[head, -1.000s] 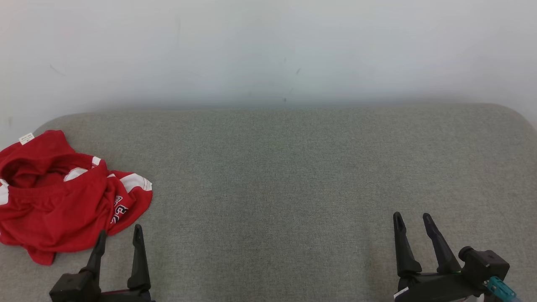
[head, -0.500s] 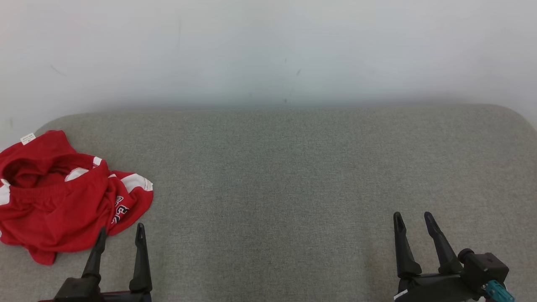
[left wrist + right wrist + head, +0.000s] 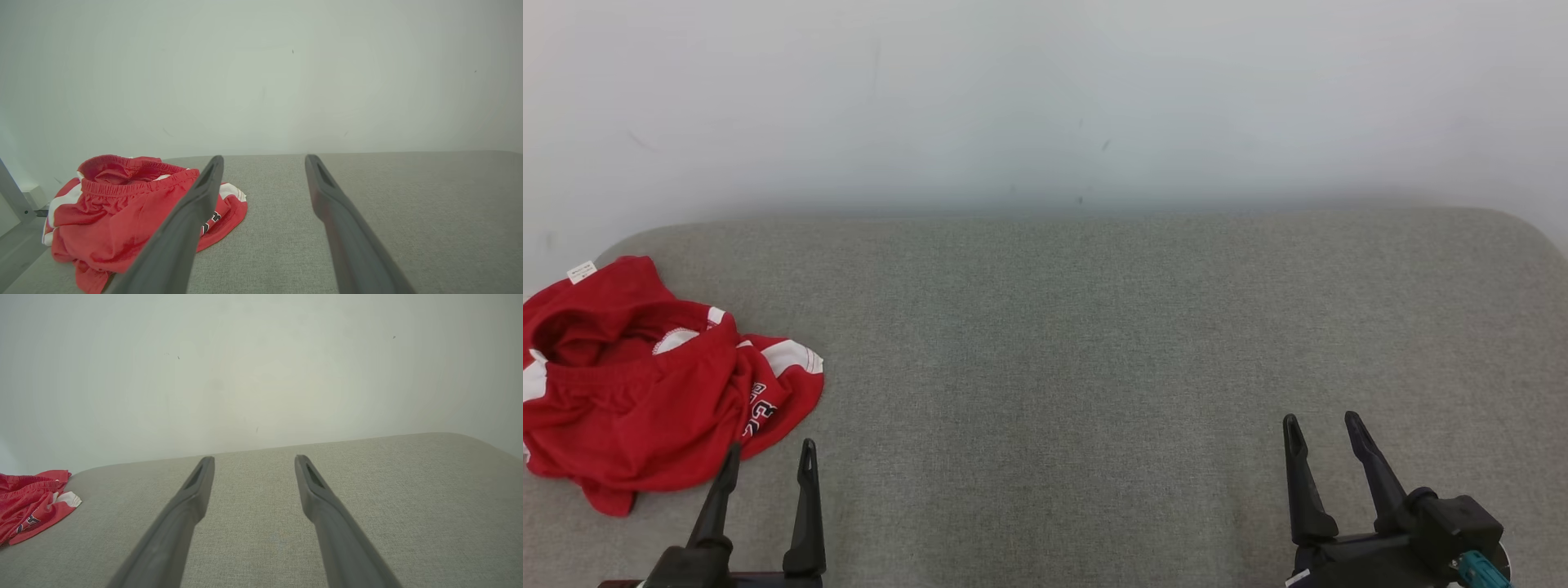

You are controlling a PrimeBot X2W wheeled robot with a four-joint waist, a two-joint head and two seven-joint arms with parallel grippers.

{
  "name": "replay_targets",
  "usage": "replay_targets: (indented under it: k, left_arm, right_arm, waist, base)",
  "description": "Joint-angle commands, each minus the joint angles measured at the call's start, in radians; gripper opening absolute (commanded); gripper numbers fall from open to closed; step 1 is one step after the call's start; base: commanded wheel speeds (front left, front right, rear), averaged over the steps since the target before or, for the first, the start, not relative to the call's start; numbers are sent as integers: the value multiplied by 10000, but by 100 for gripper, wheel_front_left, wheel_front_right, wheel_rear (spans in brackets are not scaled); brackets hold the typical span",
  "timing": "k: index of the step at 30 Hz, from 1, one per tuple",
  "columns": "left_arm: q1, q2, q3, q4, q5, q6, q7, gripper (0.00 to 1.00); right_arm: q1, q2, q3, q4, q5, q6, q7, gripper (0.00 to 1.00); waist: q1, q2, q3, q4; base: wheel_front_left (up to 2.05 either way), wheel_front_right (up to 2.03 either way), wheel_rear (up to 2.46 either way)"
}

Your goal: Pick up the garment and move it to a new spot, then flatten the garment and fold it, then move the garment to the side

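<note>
Well, the red garment (image 3: 645, 384) is lying crumpled at the left end, not yet picked up.
It is sitting bunched on the grey padded surface (image 3: 1094, 343), waistband gaping upward, just beyond the left gripper (image 3: 770, 449). That gripper's fingers are standing wide apart and holding nothing, one tip just beside the cloth's near hem, probably lining up for a grab. The right gripper (image 3: 1321, 423) is hovering well apart at the near right, likewise spread and empty, likely because the cloth is lying on the other arm's side.
</note>
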Motion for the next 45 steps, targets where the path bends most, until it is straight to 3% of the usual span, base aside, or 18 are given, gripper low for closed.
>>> replay_targets:
  k: [1,7,16,45]
  left_arm:
    - [132,-4,2,43,222,-50,-113,100]
    - [144,-8,15,288,437,-165,-227,100]
    - [93,48,232,394,-266,-340,-38,100]
    - [177,186,63,41,-522,-137,321,100]
  right_arm:
    - [69,-41,30,2,-276,34,-92,100]
    - [142,-41,9,28,-515,34,-207,100]
    - [187,-38,-102,74,45,34,-200,100]
    - [142,-37,-39,243,253,34,-198,100]
  waist:
    - [0,0,-10,5]
    - [0,0,-61,37]
    - [0,0,-126,28]
    - [0,0,-44,321]
  base:
    - [0,0,0]
    - [0,0,0]
    - [0,0,0]
    - [0,0,0]
